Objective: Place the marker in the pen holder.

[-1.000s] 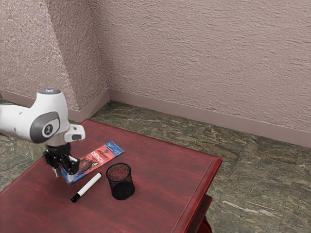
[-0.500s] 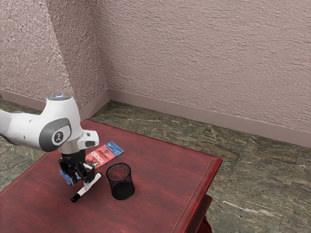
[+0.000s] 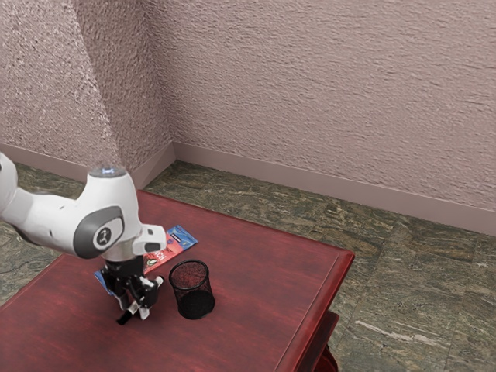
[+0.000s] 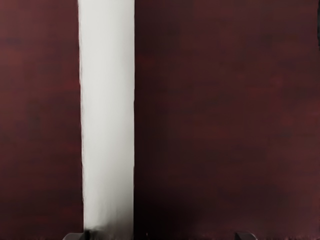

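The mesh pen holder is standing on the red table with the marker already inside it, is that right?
Not quite: the marker isn't inside. The exterior view shows it down by the gripper, outside the mesh pen holder. The holder is indeed standing on the red table.

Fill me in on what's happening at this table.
A robot arm has its gripper down at the white marker, fingers open on either side of it and not closed on it. The marker lies on the red wooden table, outside the black mesh pen holder, its intended destination. A flat red-and-blue packet lies behind the gripper.
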`<state>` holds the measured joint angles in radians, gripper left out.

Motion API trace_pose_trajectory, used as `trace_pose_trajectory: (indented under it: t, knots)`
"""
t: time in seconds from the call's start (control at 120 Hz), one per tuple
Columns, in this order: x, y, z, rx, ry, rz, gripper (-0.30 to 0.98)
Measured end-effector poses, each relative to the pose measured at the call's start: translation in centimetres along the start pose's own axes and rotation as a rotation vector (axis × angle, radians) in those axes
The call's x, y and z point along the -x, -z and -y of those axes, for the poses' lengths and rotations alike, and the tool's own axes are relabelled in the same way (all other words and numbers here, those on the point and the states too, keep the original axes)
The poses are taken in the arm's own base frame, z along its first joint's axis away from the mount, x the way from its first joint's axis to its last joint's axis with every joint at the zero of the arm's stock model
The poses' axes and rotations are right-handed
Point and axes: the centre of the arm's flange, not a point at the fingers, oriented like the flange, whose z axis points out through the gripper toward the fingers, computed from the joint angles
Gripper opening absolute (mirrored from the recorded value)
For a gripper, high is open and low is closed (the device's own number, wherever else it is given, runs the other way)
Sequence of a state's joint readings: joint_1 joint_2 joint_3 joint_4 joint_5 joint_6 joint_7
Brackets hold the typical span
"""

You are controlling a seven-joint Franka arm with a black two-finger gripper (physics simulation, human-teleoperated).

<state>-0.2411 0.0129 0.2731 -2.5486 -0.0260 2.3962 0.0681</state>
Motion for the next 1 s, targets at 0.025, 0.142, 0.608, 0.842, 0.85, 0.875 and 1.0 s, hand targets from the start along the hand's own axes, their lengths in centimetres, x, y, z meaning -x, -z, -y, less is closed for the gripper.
trace_pose_trajectory:
  t: [0.025, 0.142, 0.608, 0.842, 0.85, 0.875, 1.0]
  knots:
    - [0.1, -0.1, -0.1, 0.0, -0.002, 0.0, 0.36]
    - [0.2, -0.2, -0.4, -0.001, -0.012, -0.001, 0.33]
    - [0.2, -0.5, 0.4, 0.0, 0.0, 0.002, 0.13]
    - [0.3, -0.7, 1.9, 0.005, 0.034, 0.006, 0.11]
    - [0.3, -0.7, 1.9, 0.005, 0.035, 0.006, 0.11]
    - [0.3, -0.8, 2.0, 0.005, 0.037, 0.007, 0.11]
    - [0.3, -1.1, 2.1, 0.005, 0.04, 0.013, 0.09]
